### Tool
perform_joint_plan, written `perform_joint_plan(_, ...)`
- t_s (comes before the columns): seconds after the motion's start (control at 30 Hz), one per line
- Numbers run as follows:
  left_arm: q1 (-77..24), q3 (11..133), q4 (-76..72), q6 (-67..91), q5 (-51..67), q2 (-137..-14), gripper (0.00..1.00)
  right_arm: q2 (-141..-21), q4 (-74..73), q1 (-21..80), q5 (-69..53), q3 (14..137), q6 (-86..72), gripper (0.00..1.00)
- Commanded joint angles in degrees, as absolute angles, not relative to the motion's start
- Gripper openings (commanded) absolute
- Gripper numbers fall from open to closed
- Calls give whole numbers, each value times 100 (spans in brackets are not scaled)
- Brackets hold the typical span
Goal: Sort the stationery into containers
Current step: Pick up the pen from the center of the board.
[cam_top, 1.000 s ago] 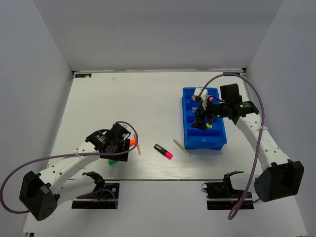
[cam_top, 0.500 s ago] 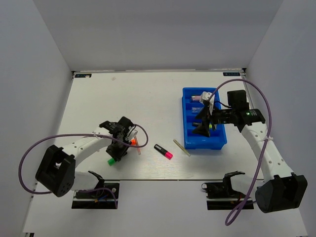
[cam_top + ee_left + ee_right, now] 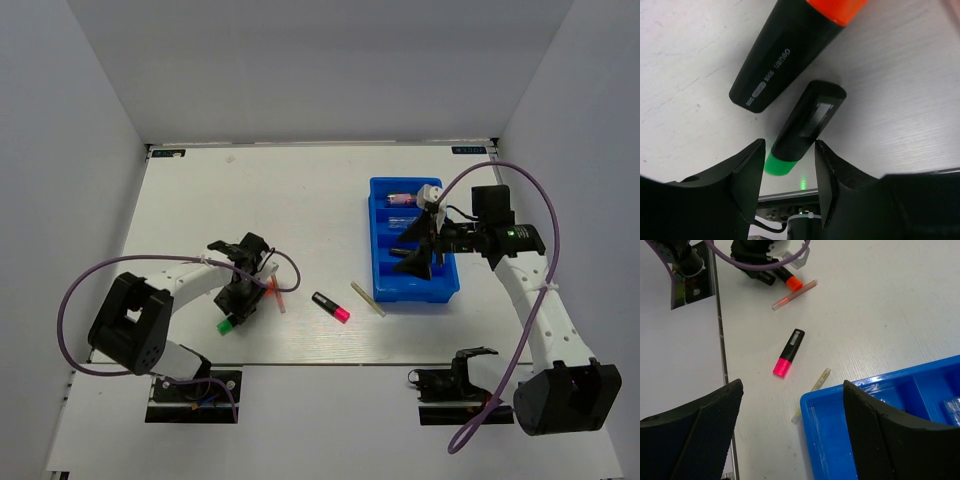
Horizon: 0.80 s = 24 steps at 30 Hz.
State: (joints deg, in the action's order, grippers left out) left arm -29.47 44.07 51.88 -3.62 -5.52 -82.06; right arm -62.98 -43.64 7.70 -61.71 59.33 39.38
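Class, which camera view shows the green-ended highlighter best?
Left wrist: the green-ended highlighter lies close up, between the fingers of the left gripper. Top external shows only its green tip beside that gripper; right wrist shows only its black end.

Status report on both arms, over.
Left gripper straddling green highlighter, grip unconfirmed. Right gripper open, empty, above blue tray. Orange highlighter lies close beside the green one.
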Motion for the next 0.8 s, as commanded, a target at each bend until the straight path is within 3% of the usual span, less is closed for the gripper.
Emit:
perform_joint_plan(0.0, -2856, 4368, 4922, -536, -492, -8349, 55, -6117, -4482, 659, -6635, 5924, 4008, 83)
perform_joint_plan(0.17, -2804, 4263, 4746, -501, -273, -8718, 50, -5977, -4570, 510, -6802, 5906, 4060, 83)
perform_joint_plan(0.27, -2804, 4228, 4650, -405, -255, -8973, 32, -5933, -4614, 422, -6925, 5880, 4104, 83)
perform_joint_plan(0.3, -2786, 4228, 4632, -369, -211, -9069, 21, -5933, -4640, 387, -6952, 5880, 4104, 83)
perform_joint_plan(0.4, -2812, 4298, 4649, -220, -194, -9114, 0, -5889, -4719, 308, -7005, 5880, 4166, 83)
perform_joint_plan(0.67, -3523, 5201, 5913, 290, 113, -7903, 0, -5889, -4913, 176, -6970, 5888, 4324, 84)
perform_joint_plan(0.7, -3603, 5464, 5906, 368, 227, -7762, 0, -5915, -4887, 184, -6944, 5915, 4316, 78)
perform_joint_plan(0.73, -3760, 5589, 5880, 395, 568, -7448, 0, -5924, -4913, 158, -6865, 5932, 4307, 39)
perform_joint_plan(0.77, -3910, 5729, 5810, 430, 684, -7383, 0, -5924, -4878, 176, -6769, 5950, 4289, 10)
